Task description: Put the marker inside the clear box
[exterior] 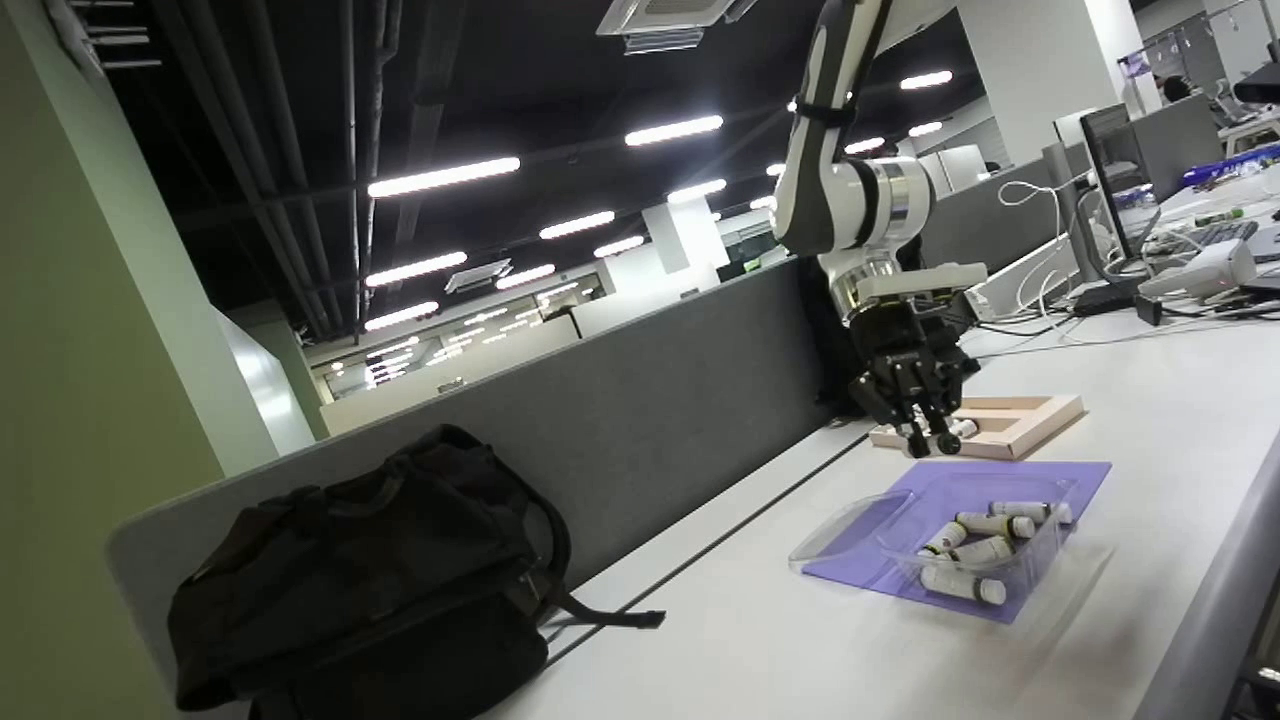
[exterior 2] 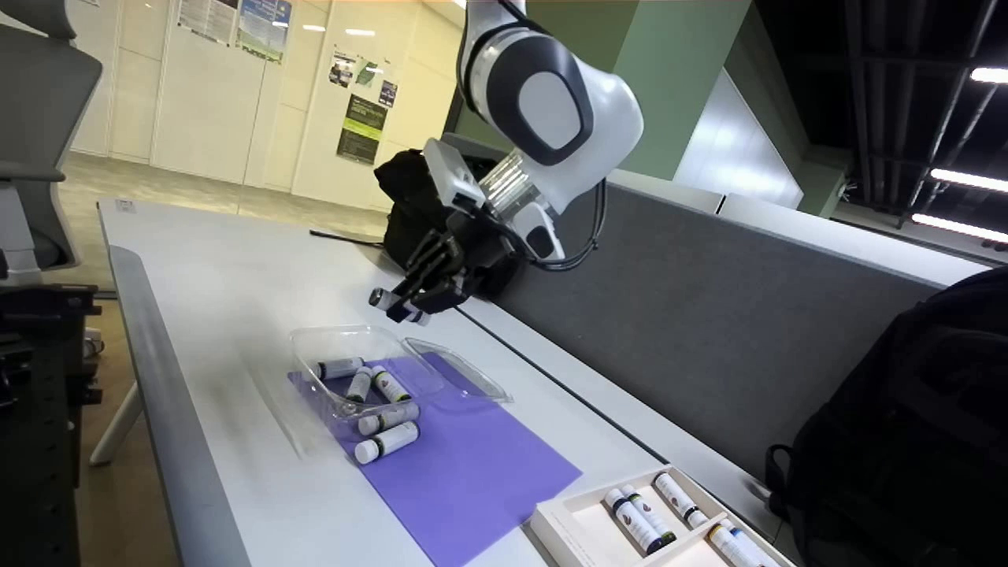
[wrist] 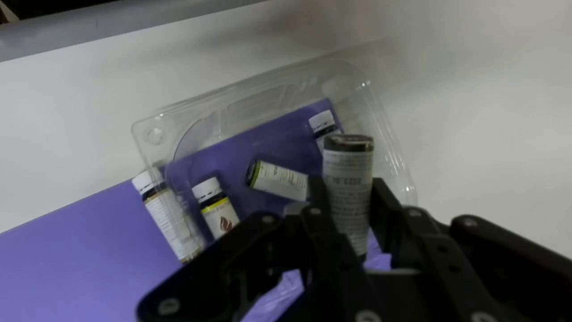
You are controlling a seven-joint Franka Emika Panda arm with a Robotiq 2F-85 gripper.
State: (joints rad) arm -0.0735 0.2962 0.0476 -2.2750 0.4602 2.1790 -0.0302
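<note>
No marker shows. My gripper (wrist: 348, 192) is shut on a small white-labelled bottle (wrist: 347, 174) with a dark end, held across its sides. In both exterior views the gripper (exterior: 930, 440) (exterior 2: 405, 305) is above the table with this bottle (exterior: 948, 443) (exterior 2: 382, 298) in its fingers. The clear box (exterior: 1052, 560) (exterior 2: 303, 346) (wrist: 192, 105) stands open on a purple sheet (exterior 2: 488, 472), below the held bottle. Several similar bottles (exterior: 978, 550) (exterior 2: 390, 384) (wrist: 279, 179) lie in it. Another bottle (exterior 2: 387, 441) (wrist: 174, 223) appears to lie just outside its wall.
The box's clear lid (exterior: 845, 530) (exterior 2: 465, 374) is folded open beside it. A pale divided tray (exterior: 1030, 435) (exterior 2: 563, 535) with several bottles stands near the sheet. A grey partition (exterior: 690, 360) runs along the table, with a black backpack (exterior: 370, 580) against it.
</note>
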